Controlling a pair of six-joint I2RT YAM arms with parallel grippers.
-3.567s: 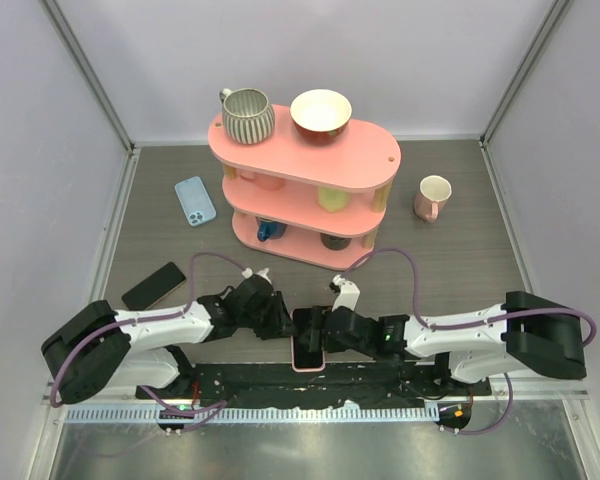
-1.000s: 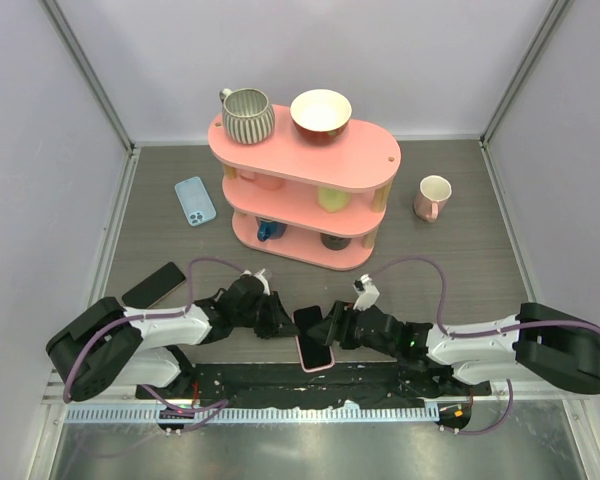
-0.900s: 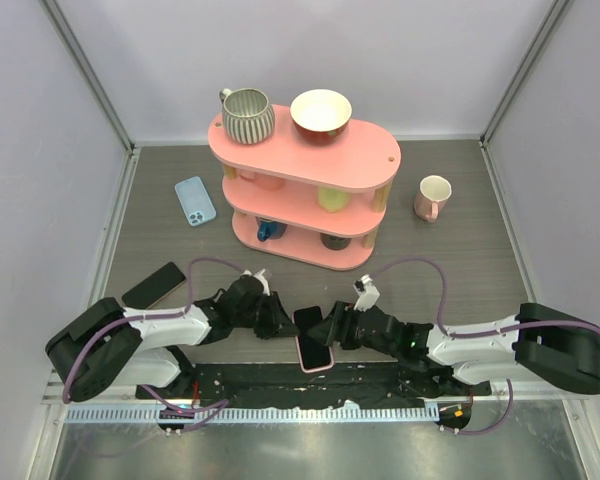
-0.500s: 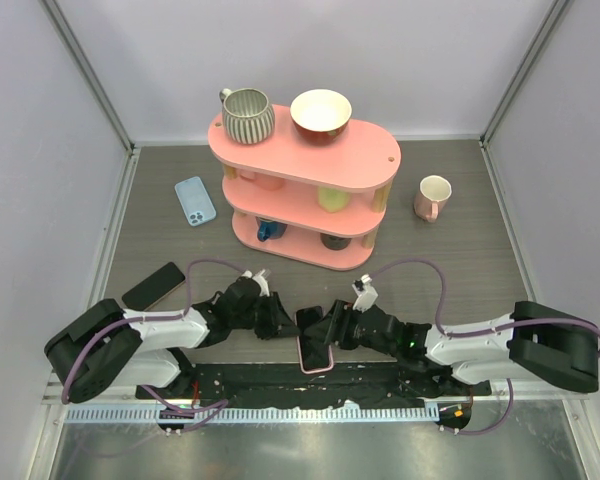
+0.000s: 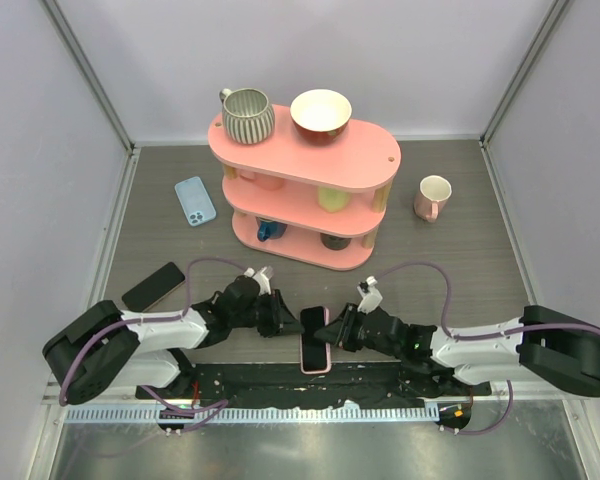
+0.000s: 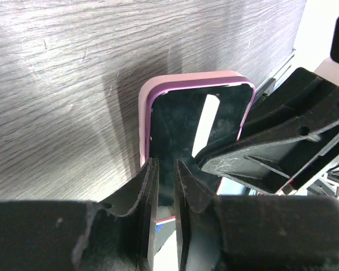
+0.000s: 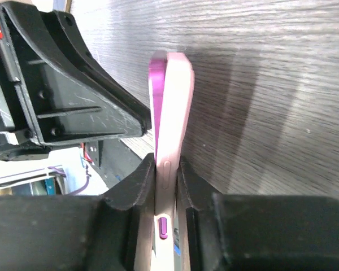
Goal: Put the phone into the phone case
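Note:
The phone (image 5: pixel 314 336), dark-screened with a purple rim, sits in the pink phone case (image 5: pixel 314 369) at the table's near edge, between both arms. My left gripper (image 5: pixel 283 325) reaches in from the left. In the left wrist view its fingertips (image 6: pixel 151 169) stand nearly together at the case (image 6: pixel 186 78) rim, pressing against the phone screen (image 6: pixel 198 124). My right gripper (image 5: pixel 338 333) comes from the right. Its wrist view shows the case (image 7: pixel 178 101) edge-on and clamped between both fingers, with the phone's purple edge (image 7: pixel 156 96) pressed against it.
A pink three-tier shelf (image 5: pixel 310 160) stands behind, carrying a ribbed mug (image 5: pixel 247 115) and a bowl (image 5: pixel 321 113). A blue phone case (image 5: pixel 194 200) and a black phone (image 5: pixel 153 285) lie at left, a pink mug (image 5: pixel 433 197) at right. The arms' black base rail (image 5: pixel 300 385) runs just in front of the phone.
My right gripper has closed on the case's right side. The phone and case have turned from slanted to straight. The left gripper has closed.

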